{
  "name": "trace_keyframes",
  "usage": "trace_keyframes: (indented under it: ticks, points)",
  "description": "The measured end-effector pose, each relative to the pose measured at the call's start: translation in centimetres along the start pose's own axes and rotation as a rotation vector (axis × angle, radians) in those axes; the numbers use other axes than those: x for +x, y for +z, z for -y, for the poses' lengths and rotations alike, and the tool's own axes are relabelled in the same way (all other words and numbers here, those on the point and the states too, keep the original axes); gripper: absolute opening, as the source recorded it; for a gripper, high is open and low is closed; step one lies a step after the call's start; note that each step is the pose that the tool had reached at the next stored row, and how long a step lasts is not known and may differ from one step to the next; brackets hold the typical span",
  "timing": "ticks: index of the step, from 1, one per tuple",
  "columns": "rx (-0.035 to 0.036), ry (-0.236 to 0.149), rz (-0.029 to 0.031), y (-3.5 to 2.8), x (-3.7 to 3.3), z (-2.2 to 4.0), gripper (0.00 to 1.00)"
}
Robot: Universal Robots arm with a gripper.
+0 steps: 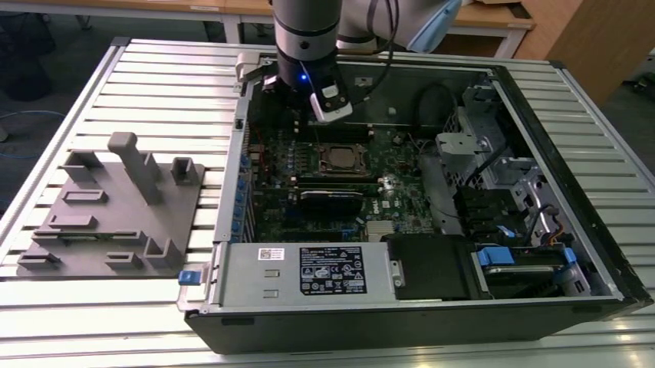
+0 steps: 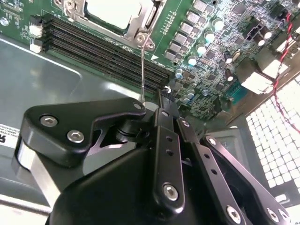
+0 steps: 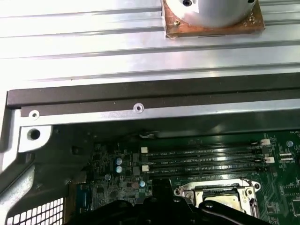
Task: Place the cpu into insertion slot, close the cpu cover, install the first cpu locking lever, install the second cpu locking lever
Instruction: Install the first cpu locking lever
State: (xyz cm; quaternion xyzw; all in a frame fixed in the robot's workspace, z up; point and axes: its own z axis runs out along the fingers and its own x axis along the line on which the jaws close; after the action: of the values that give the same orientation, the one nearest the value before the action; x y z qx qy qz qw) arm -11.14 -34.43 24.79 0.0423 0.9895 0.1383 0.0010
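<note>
Hangs over the far part of the green motherboard [image 1: 271, 207] inside an open computer case [image 1: 409, 330], on a slatted metal table [image 1: 153, 84]. Pinches, with the gripper [image 2: 152, 105] clenched, the free end of a thin wire locking lever [image 2: 142, 70] in the second wrist view. Holds that lever raised off a corner of the insertion slot [image 1: 343, 159]. Shows the cpu [image 2: 115, 10] seated there, silver top bare inside the cut-out of the cpu cover [image 2: 151, 14], down flat around it. Has a grey fixture block [image 1: 113, 207] well apart on the exterior view's left.
</note>
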Motion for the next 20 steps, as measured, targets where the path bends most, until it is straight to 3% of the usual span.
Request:
trace_keyframes:
  ticks: [5,17,20]
  points:
    - [0.0000,0.000,0.0000,0.02,-0.67,-0.05,0.11]
    - [-0.0001,0.000,0.0001,0.08,-3.42,-0.28,0.11]
    - [0.0000,0.000,0.0000,0.08,-3.58,-0.28,0.11]
